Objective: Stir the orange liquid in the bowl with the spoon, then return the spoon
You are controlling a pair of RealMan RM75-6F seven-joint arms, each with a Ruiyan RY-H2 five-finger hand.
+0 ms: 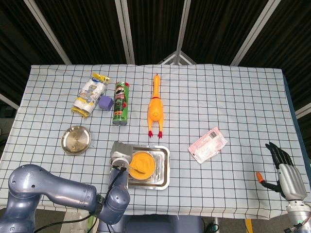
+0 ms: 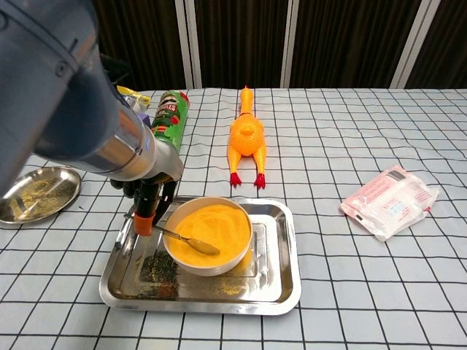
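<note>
Over bowl (image 2: 208, 237) | spoon (image 2: 184, 238) in liq | left hand (image 2: 146, 200) prob. pinching handle

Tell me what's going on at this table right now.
The robot's left hand holds a spoon by its handle, with the spoon's bowl in the orange liquid of a white bowl. That bowl sits in a metal tray near the front edge of the checked table. It looks like the stirring step. The right hand is off at the far right edge, open and holding nothing. A rubber chicken, a chips can and a pink packet lie untouched.
</note>
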